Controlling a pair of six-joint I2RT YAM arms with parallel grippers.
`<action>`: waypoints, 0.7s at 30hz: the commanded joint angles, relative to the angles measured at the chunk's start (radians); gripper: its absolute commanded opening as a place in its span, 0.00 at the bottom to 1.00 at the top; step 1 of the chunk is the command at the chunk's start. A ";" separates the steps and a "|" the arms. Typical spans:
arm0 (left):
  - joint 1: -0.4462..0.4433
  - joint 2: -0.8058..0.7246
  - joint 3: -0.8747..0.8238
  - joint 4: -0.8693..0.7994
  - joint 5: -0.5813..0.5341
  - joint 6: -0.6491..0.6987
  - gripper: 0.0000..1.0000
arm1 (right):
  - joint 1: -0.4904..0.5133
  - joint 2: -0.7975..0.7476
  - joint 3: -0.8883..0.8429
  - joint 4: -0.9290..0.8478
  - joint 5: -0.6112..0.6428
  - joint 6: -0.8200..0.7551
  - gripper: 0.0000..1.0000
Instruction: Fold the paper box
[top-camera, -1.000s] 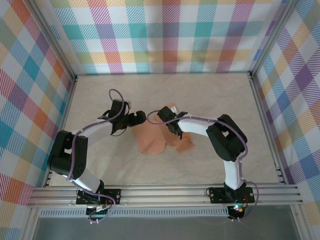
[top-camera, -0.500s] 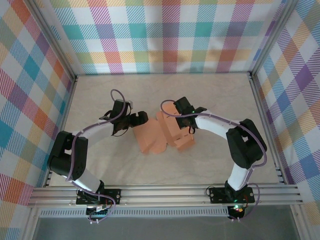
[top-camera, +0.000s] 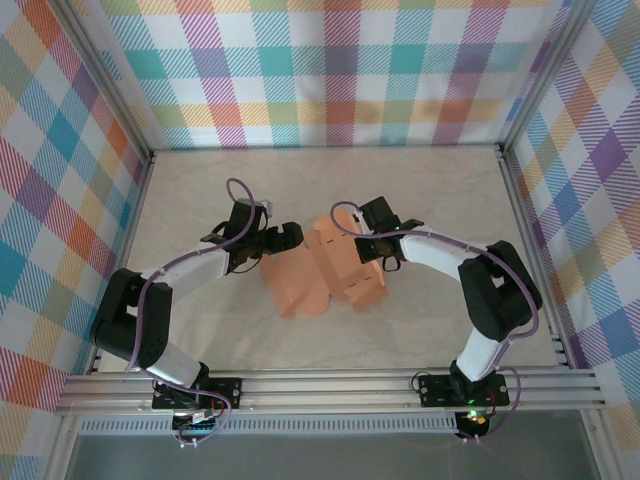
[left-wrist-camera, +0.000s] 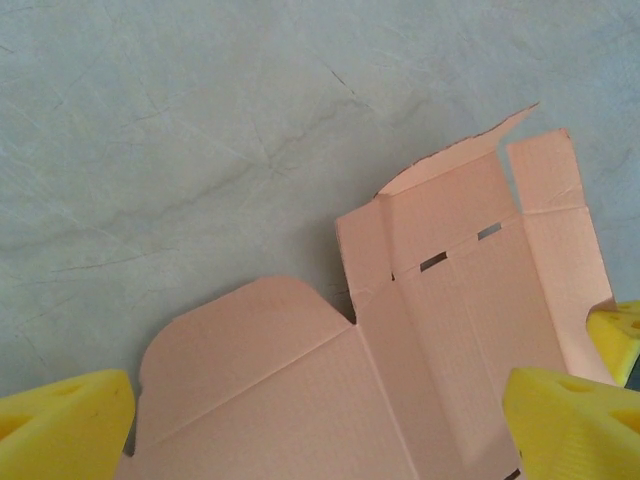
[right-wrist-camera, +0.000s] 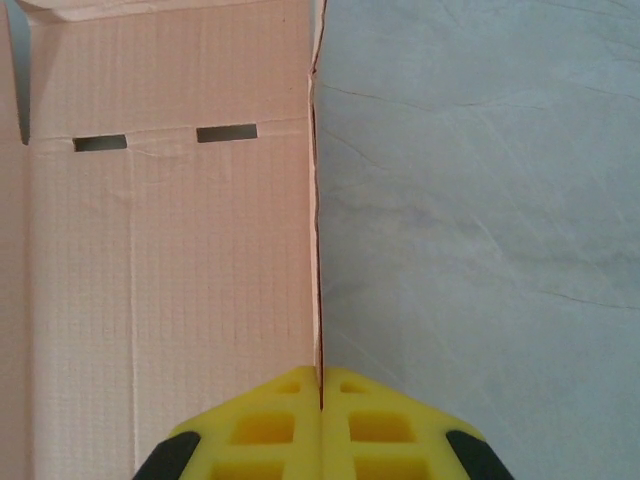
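Mid-bench (top-camera: 200, 190), the box (top-camera: 318, 270) is lying mostly opened out as a creased sheet, so you are looking at an early stage. Slots and fold lines are showing and one far flap is lifting a little. Only the right side wall is standing up and no tab is sitting in a slot. The near right corner may be doubled over, though I cannot tell. As I judge it, nearly all the folding is waiting for you.

Your left jaws are gaping wide open at the sheet's left side. From that wrist, the rounded flap and slotted panel are lying between the two yellow fingers (left-wrist-camera: 60, 420), untouched. Your right jaws are closed tight at the sheet's right side, and the panel's edge is running straight into the seam between them. Whether they are pinching the card or just resting on it, I cannot tell.
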 joint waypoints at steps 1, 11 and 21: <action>-0.007 0.030 0.038 0.004 -0.023 0.039 0.96 | 0.000 -0.012 -0.011 0.029 -0.042 -0.030 0.00; -0.006 0.204 0.157 0.042 0.035 0.098 0.77 | -0.002 -0.029 -0.017 0.038 -0.119 -0.026 0.00; -0.004 0.301 0.215 0.048 0.119 0.185 0.57 | -0.063 -0.062 -0.058 0.066 -0.333 -0.013 0.00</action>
